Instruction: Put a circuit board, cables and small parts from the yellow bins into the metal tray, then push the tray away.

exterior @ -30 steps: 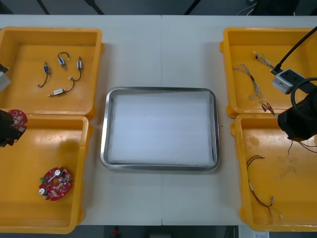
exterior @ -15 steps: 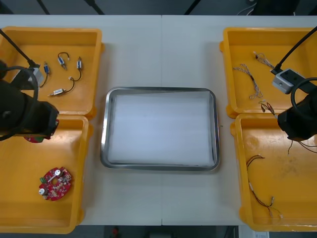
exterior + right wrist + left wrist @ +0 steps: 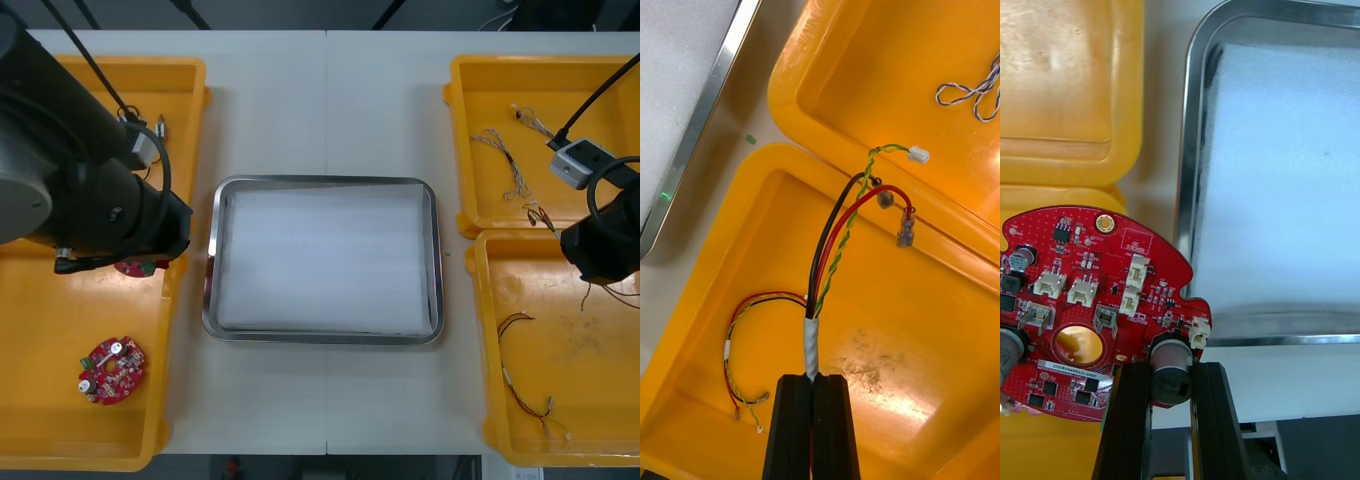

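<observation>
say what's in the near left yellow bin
One red circuit board lies on the bin's floor. The left gripper, shut on a second board, hangs over the far end; its arm covers the floor beneath. The right gripper grips a cable over the right bins.

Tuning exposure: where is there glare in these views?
Right wrist view: sheen on the yellow bin's floor by the right gripper, shut on a cable. Left wrist view: glare on a left-side bin's floor beyond the circuit board in the left gripper.
</observation>
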